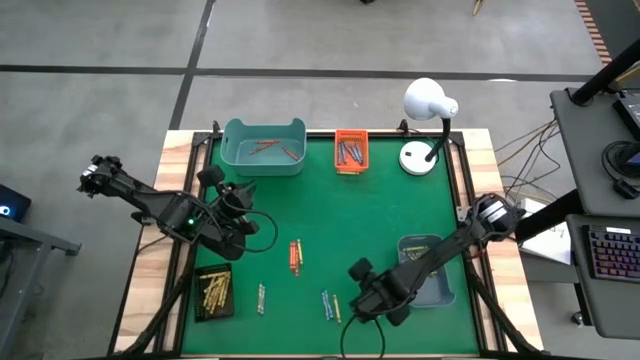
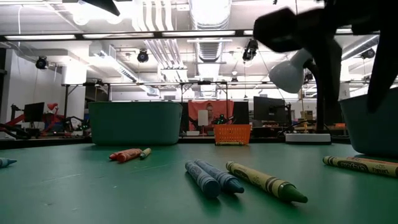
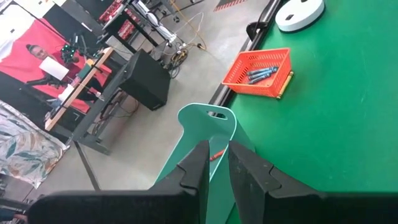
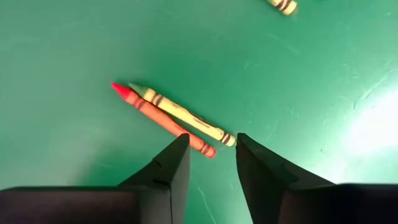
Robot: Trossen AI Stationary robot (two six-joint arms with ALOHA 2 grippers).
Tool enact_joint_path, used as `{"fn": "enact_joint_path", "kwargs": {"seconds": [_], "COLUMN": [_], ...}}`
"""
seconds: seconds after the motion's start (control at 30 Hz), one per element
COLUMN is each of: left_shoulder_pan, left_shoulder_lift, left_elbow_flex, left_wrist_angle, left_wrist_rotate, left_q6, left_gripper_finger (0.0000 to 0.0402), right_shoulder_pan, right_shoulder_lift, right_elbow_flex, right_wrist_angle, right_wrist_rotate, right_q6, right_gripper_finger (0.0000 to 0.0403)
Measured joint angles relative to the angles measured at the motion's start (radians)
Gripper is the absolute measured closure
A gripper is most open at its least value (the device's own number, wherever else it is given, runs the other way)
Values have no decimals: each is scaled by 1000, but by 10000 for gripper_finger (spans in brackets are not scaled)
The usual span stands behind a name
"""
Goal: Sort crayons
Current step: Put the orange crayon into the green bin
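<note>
two blue crayons and a green one lay loose on the green mat, with more strays nearby. teal bin, orange basket and black tray held some already, so roughly half sorted. right gripper hovered part-open and empty over a red and green pair; left gripper narrow, empty.

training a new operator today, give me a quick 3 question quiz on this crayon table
1. True or false: the orange basket holds blue-grey crayons.
2. Which container sits nearest the lamp? A) teal bin B) orange basket C) black tray
3. In the right wrist view, which two crayon colours lie side by side just ahead of the right gripper?

Key:
1. True.
2. B.
3. A red crayon and a yellow-green crayon, touching along their length; the jaws stand open and hold nothing.
</note>
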Motion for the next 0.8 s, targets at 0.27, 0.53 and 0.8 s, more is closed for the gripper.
{"fn": "enact_joint_path", "kwargs": {"seconds": [0.27,0.53,0.8], "left_shoulder_pan": [0,0,0], "left_shoulder_lift": [0,0,0], "left_elbow_flex": [0,0,0], "left_wrist_angle": [4,6,7], "left_wrist_rotate": [0,0,1], "left_q6": [-1,-1,-1], "left_gripper_finger": [359,359,359], "right_shoulder_pan": [-1,-2,-2], "right_shoulder_lift": [63,82,82], "right_elbow_flex": [-9,-15,-27], "right_wrist_angle": [-6,-8,-1], "right_wrist_rotate": [-7,-34,-34], "right_q6": [-60,-82,-79], "right_gripper_finger": [261,264,275]}}
